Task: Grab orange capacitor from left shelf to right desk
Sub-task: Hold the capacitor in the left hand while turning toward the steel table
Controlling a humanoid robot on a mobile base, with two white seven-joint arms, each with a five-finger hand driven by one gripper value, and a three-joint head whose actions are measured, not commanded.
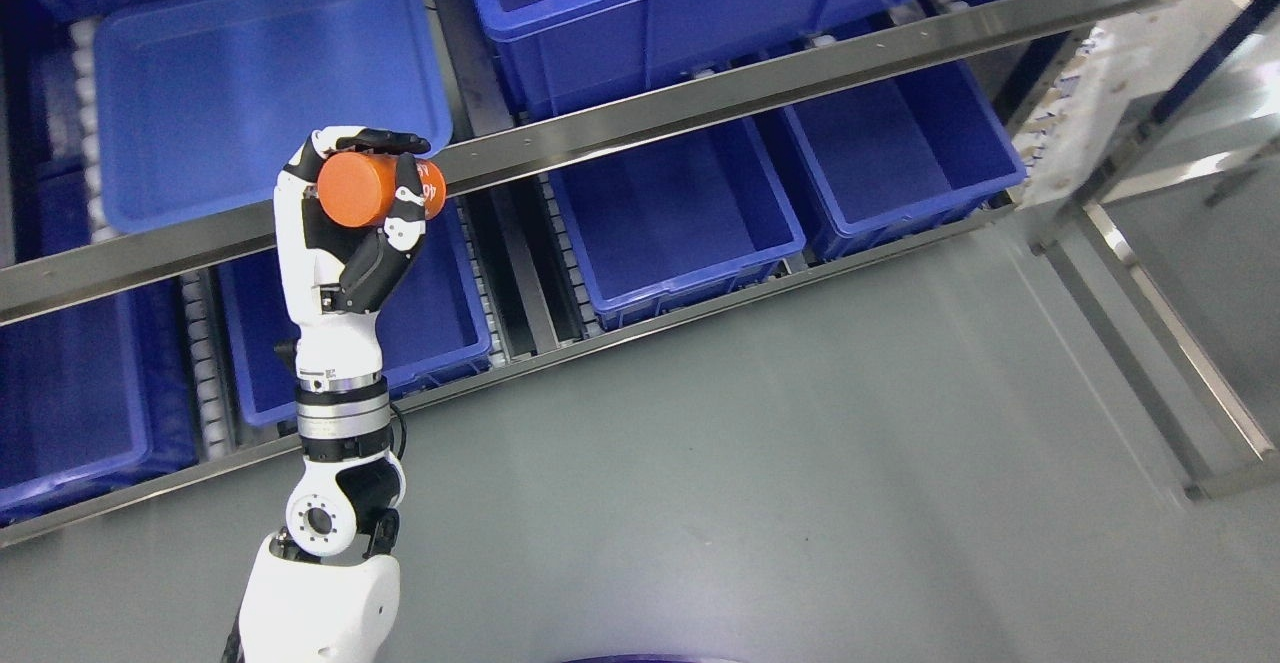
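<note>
My left hand (372, 183) is raised in front of the shelf, its white and black fingers (404, 205) curled around an orange cylindrical capacitor (358, 189). The capacitor lies sideways in the grasp, its flat round end facing me and white print showing on its right side. The hand is held over the metal shelf rail (640, 118), above a low blue bin (440, 318). The left arm comes up from the bottom edge. My right hand does not show.
Several blue plastic bins fill the shelf: a large one (250, 83) at upper left, one (690, 3) at top centre, two lower ones (680, 213) (900, 143) to the right. A metal frame (1150, 323) stands at the right. Grey floor (800, 463) spreads below.
</note>
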